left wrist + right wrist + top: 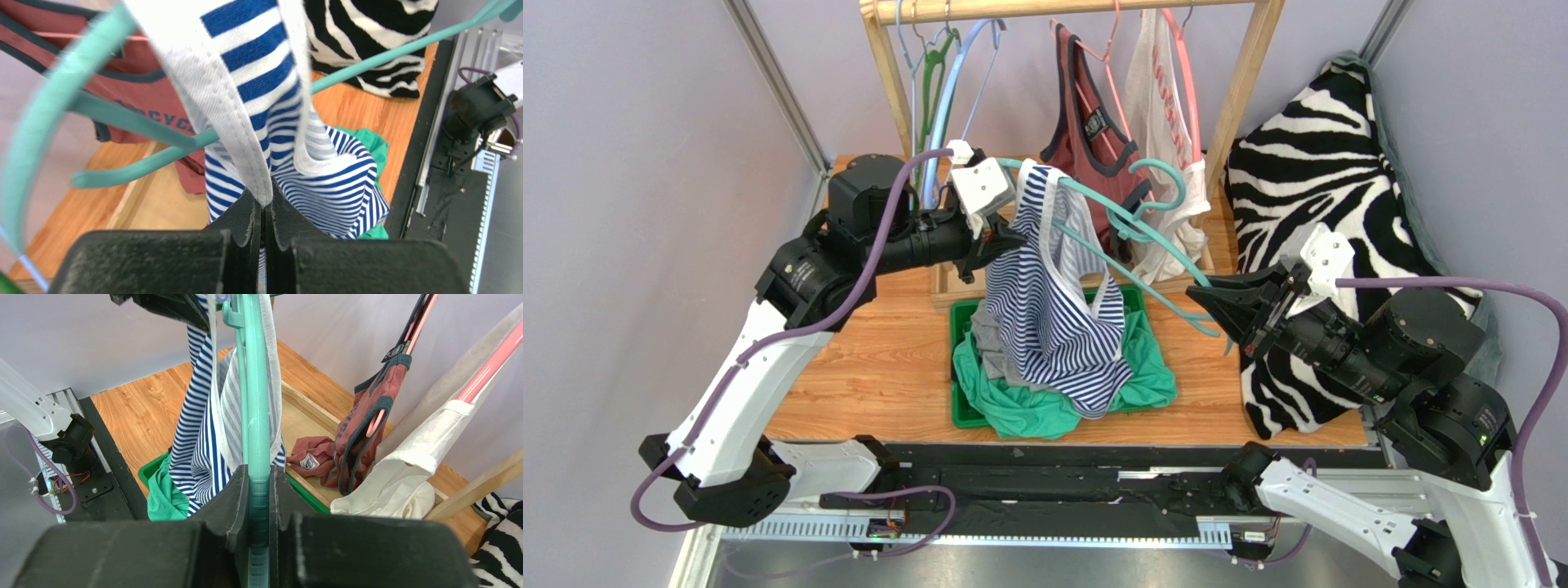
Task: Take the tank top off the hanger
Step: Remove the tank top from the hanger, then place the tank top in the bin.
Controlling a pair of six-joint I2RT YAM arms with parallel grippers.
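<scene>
The top camera hangs above and behind the two arm bases. From well back it looks down and forward over the whole light wooden tabletop [879, 368] to the pale wooden clothes rail [1063, 7] at the far edge. The left wrist camera sits close behind the left gripper [265, 211], facing rightward across the table, with the blue-and-white striped tank top [258, 67] filling its middle at very short range. The right wrist camera looks leftward and slightly down along the right gripper [258, 478] and the teal plastic hanger [255, 386]. All three share the tank top, the hanger and the black-and-white zebra-print fabric [1320, 159] (a mere corner in the right wrist view).
</scene>
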